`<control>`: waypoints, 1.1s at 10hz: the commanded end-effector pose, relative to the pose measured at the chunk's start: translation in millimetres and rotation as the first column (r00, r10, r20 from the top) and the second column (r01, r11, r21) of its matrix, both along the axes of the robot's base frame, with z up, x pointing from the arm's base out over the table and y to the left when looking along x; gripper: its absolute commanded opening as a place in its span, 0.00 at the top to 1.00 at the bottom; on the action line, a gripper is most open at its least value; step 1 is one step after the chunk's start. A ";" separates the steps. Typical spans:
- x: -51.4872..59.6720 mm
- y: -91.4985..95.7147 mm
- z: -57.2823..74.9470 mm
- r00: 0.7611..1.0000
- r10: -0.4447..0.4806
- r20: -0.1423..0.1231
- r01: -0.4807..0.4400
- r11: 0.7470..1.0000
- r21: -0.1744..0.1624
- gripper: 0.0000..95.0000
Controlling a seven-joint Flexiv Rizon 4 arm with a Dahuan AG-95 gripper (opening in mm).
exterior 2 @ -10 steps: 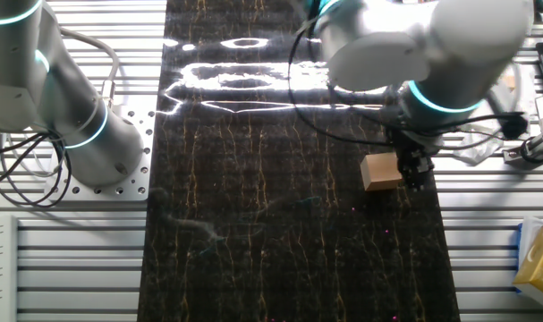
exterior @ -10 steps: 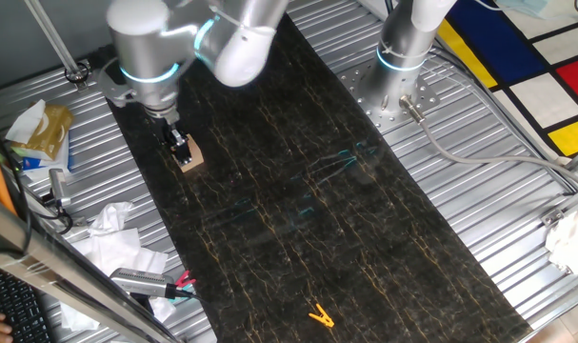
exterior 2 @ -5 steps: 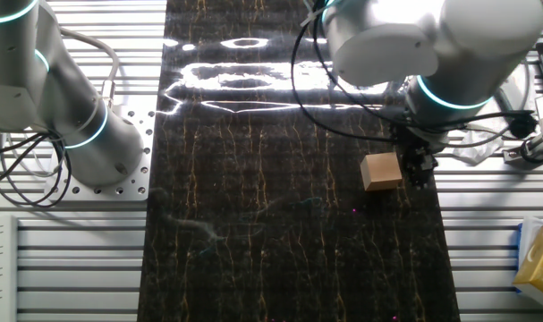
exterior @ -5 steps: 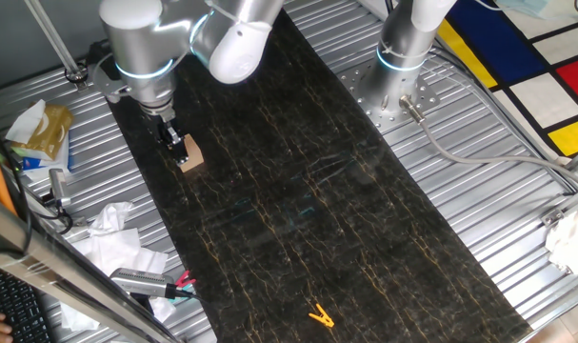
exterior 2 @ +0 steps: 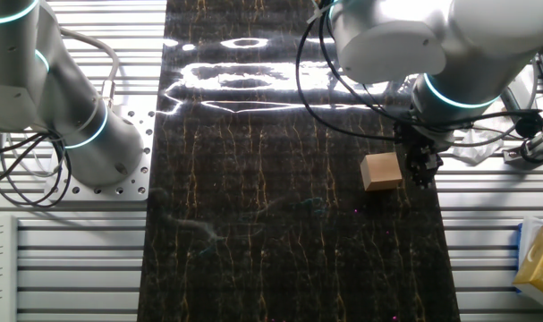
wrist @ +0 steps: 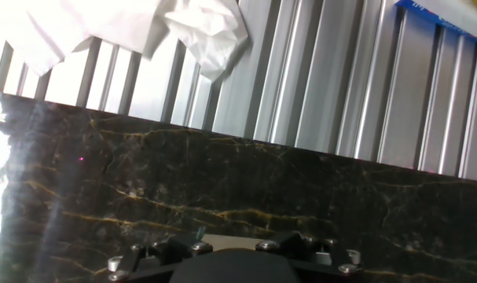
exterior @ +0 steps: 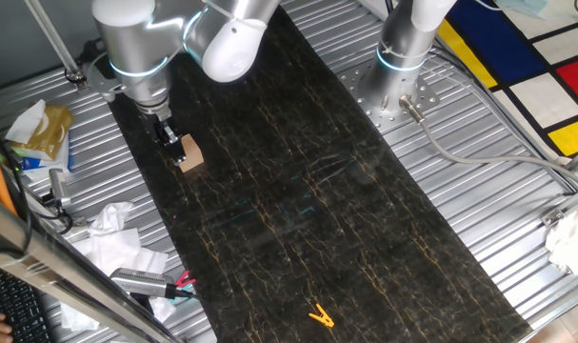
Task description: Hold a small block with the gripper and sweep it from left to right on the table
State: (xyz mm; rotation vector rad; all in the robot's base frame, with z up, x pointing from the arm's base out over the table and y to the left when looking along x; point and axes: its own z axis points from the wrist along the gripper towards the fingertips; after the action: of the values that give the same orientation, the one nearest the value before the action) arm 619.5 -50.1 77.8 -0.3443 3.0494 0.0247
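Low at the left of one fixed view, the gripper (exterior: 167, 134) stands just beside the small block (exterior: 189, 155), which rests on the table (exterior: 298, 191) near its left edge. The jaws are parted (the fingers are dark against dark marble). To grip well, I judge it should centre over the cube and close squarely before sweeping.

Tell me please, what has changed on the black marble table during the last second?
The silver arm's black two-finger gripper drifted slightly toward the ribbed metal edge, off the small tan wooden cube. The cube seems to rest free on the black marble-patterned table, almost where it was. The yellow clip stayed put.
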 end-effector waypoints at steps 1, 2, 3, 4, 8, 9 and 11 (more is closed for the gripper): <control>1.2 -0.2 -0.3 1.000 0.001 0.000 -0.001 1.000 0.001 0.20; 1.2 -0.2 -0.2 1.000 0.001 0.000 -0.001 1.000 0.001 0.20; 1.2 -0.2 0.0 1.000 0.001 0.000 -0.001 1.000 0.000 0.20; 1.2 -0.2 0.0 1.000 0.002 0.000 -0.002 1.000 0.001 0.20; 1.1 -0.2 0.0 1.000 -0.002 0.003 0.002 1.000 0.004 0.40; 1.1 -0.2 0.0 1.000 -0.003 0.004 0.003 1.000 0.006 0.40; 1.0 -0.4 0.0 1.000 -0.003 0.005 0.003 1.000 0.006 0.40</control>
State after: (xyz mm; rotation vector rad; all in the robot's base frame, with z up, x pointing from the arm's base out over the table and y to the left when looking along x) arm 620.7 -50.5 77.4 -0.3391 3.0450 0.0315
